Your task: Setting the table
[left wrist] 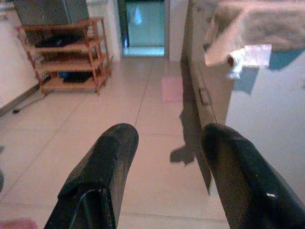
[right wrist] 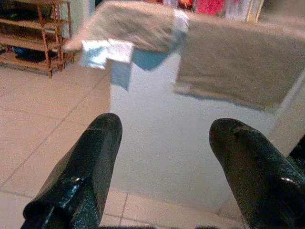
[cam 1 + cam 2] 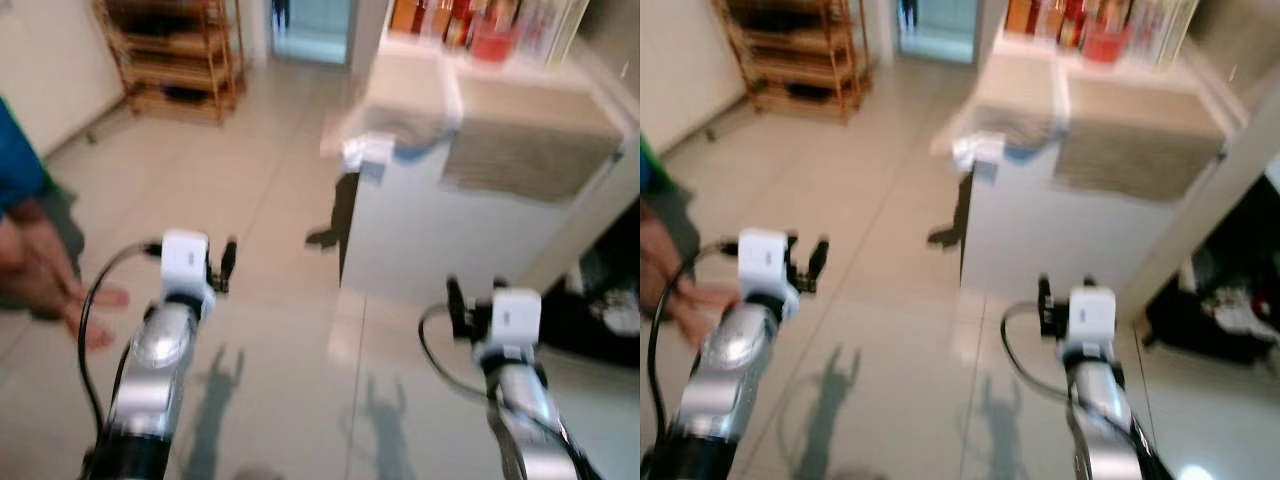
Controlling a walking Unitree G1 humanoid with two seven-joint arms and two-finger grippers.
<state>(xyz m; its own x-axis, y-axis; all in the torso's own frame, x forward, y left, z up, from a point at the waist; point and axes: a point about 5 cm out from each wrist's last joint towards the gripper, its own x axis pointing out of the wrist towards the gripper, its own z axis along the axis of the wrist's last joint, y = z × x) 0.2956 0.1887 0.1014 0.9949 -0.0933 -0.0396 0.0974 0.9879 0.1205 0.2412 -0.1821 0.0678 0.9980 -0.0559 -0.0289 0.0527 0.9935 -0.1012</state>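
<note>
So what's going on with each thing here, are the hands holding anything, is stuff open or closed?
Left hand: open, empty, held out over the floor.
Right hand: open, empty, facing the white counter.
White counter: top draped with grey cloths.
Grey cloths: hanging over the counter's edge.
Wooden shelf rack: standing by the wall, items on its shelves.
Person's bare feet: resting on the tiles beside the left arm.

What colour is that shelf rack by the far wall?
The rack is reddish-brown wood, clearest in the left wrist view.

A home: tiled floor (image 3: 250, 200), wooden shoe rack (image 3: 180, 60), cloth-draped white counter (image 3: 450, 230) with bottles (image 3: 470, 25).
</note>
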